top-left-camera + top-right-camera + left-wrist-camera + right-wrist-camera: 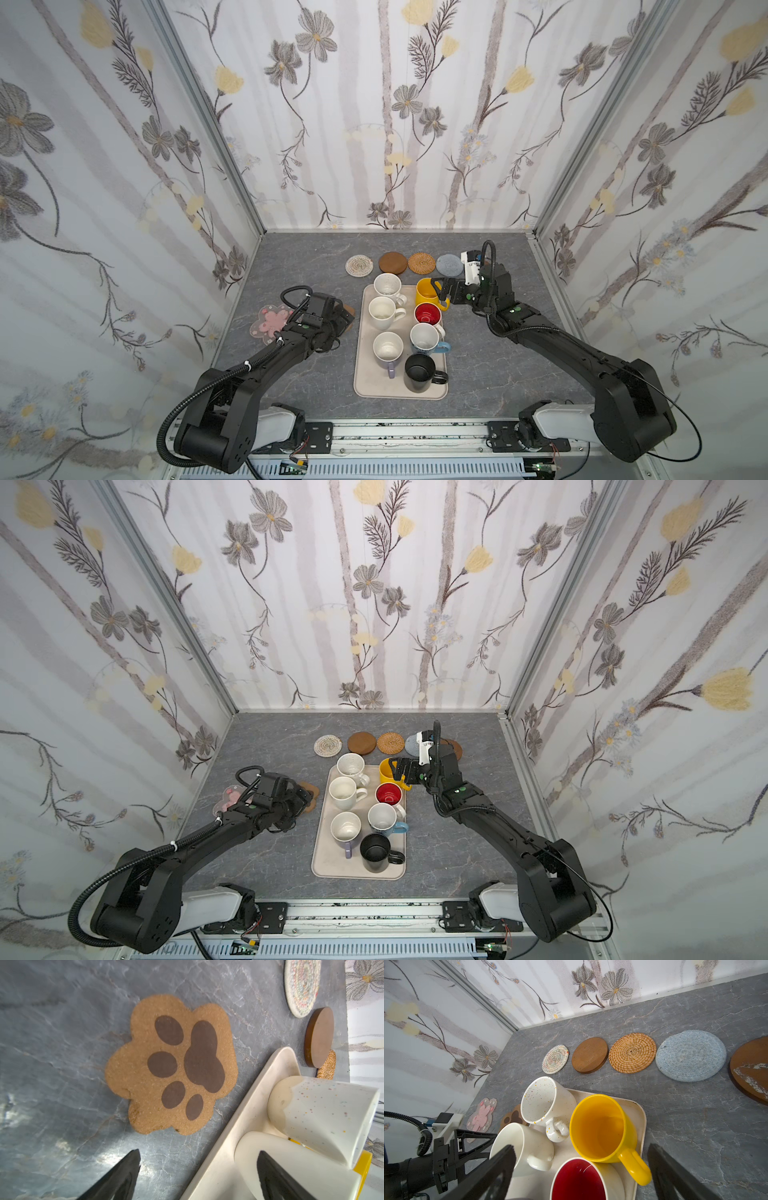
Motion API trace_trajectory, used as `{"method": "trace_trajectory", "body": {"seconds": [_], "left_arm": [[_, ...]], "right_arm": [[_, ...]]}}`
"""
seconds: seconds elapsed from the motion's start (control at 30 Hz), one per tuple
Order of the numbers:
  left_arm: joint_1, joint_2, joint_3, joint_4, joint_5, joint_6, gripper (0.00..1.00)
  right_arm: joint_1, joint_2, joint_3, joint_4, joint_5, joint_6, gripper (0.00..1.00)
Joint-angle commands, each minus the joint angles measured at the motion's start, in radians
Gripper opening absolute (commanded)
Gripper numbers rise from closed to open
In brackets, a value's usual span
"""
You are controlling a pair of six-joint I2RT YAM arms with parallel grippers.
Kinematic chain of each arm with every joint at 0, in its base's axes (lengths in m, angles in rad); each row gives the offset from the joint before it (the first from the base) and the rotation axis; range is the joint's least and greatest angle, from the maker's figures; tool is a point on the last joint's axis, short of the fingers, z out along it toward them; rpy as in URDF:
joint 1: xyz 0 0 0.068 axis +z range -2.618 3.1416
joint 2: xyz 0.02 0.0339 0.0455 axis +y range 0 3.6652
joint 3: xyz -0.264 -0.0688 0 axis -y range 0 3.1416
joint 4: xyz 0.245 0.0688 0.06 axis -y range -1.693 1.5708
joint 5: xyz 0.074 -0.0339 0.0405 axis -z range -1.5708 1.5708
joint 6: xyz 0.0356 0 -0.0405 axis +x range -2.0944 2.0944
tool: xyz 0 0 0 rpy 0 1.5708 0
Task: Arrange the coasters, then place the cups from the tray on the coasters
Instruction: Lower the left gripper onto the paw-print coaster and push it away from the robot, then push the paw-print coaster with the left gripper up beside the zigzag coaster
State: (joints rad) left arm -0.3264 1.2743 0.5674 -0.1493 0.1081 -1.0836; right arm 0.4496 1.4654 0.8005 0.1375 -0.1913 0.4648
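Note:
Four round coasters line the back of the table: whitish crocheted (359, 265), brown wooden (393, 262), rattan (421, 263) and grey-blue (449, 264). A glossy amber disc (749, 1070) lies beside the grey-blue one. The pink flower coaster (272, 322) and the brown paw coaster (172, 1064) lie left of the beige tray (361, 374). All the cups stand on the tray, among them yellow (426, 291), red-inside (428, 313), speckled (387, 286) and black (419, 372). My left gripper (199, 1152) hangs open just short of the paw coaster, holding nothing. My right gripper (581, 1147) is open over the yellow cup's handle side.
The tray also holds a plain cream cup (383, 312), a light blue one (424, 337) and a lavender one (387, 349), packed close together. Flowered walls close in the table on three sides. The tray's left rim (239, 1126) lies near my left gripper.

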Motion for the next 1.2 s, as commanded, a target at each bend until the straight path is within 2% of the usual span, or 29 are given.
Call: {"method": "trace_trajectory", "body": {"seconds": [0.0, 0.23, 0.5, 0.9, 1.0, 1.17], "left_arm": [[-0.007, 0.015, -0.022, 0.064, 0.020, -0.059, 0.89], [-0.007, 0.107, -0.041, 0.177, 0.064, -0.109, 0.87], [0.000, 0.129, -0.028, 0.214, -0.004, -0.126, 0.86], [0.150, 0.283, 0.065, 0.230, 0.032, -0.009, 0.85], [0.184, 0.348, 0.124, 0.241, 0.062, 0.001, 0.85], [0.202, 0.406, 0.200, 0.266, 0.035, -0.009, 0.85]], "right_arm": [[0.008, -0.015, 0.005, -0.025, 0.042, -0.011, 1.00], [0.027, -0.082, -0.024, -0.068, 0.087, -0.010, 1.00], [0.034, -0.115, -0.037, -0.111, 0.120, -0.009, 1.00], [0.057, -0.063, 0.015, -0.146, 0.142, -0.027, 1.00], [0.062, -0.029, 0.038, -0.143, 0.136, -0.031, 1.00], [0.069, 0.047, 0.103, -0.145, 0.110, -0.040, 1.00]]}}
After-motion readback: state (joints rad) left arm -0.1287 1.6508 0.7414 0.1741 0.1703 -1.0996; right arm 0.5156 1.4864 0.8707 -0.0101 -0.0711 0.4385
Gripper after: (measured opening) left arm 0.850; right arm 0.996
